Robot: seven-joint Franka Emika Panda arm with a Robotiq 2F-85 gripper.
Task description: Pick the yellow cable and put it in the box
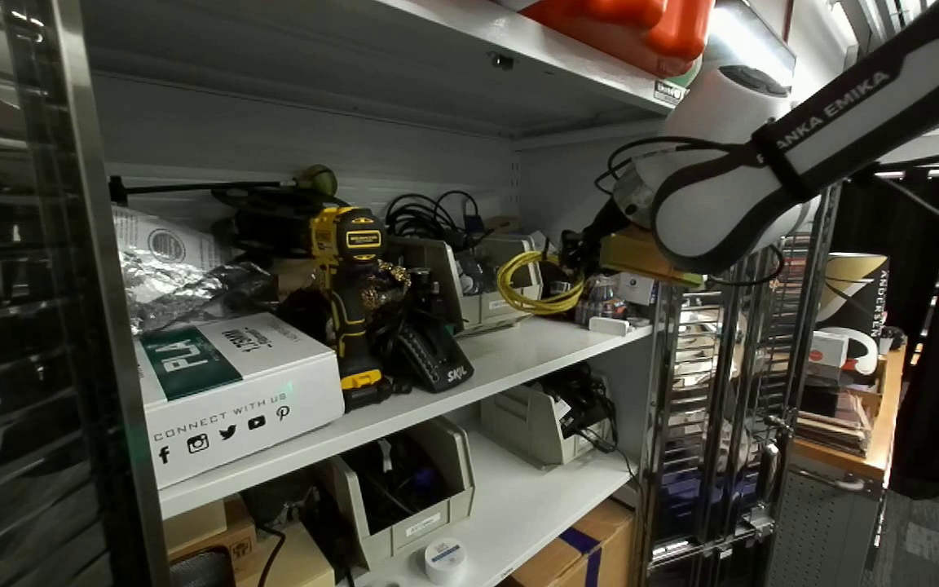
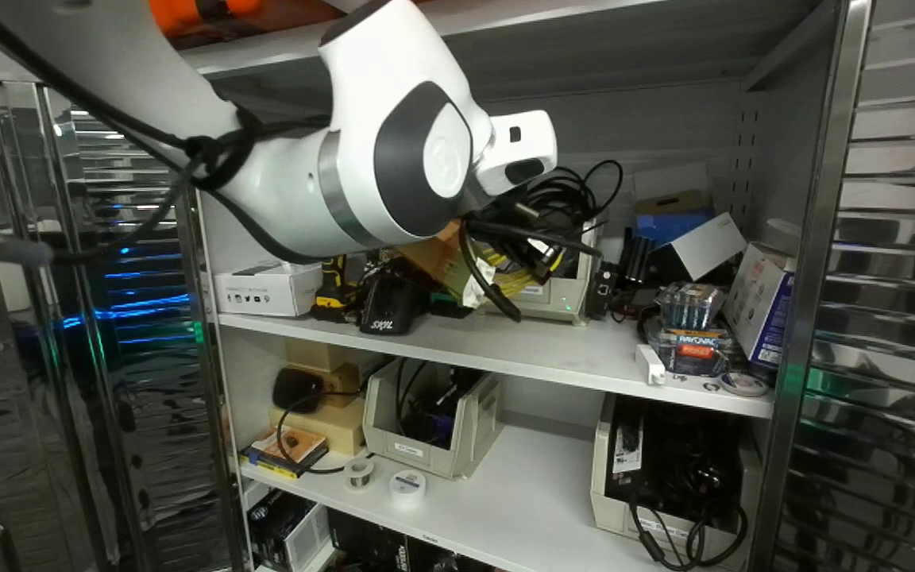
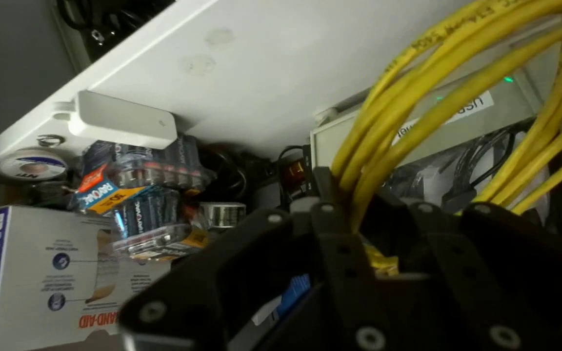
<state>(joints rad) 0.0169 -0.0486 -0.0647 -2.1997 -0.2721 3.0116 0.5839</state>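
The yellow cable [image 1: 555, 306] is a coil of bright yellow strands. It hangs above the upper shelf and is partly hidden by the arm and black cables in an exterior view [image 2: 517, 280]. My gripper [image 1: 575, 249] has its fingers on both sides of the strands; in the wrist view the cable [image 3: 403, 87] rises from between the fingertips [image 3: 354, 195]. The pale grey-white open bin, which best fits the box, stands on the shelf right behind the coil in both exterior views [image 1: 495, 308] [image 2: 557, 302]. Its labelled front [image 3: 486, 114] shows behind the cable in the wrist view.
A yellow-black drill [image 1: 347, 277], a SKIL charger [image 1: 437, 359] and a large white carton [image 1: 241, 391] stand along the shelf. Battery packs [image 2: 688, 342], a small white block [image 2: 650, 365] and a Band-Aid box [image 2: 759, 294] sit at its other end. Black cables [image 1: 429, 216] rise from the bins.
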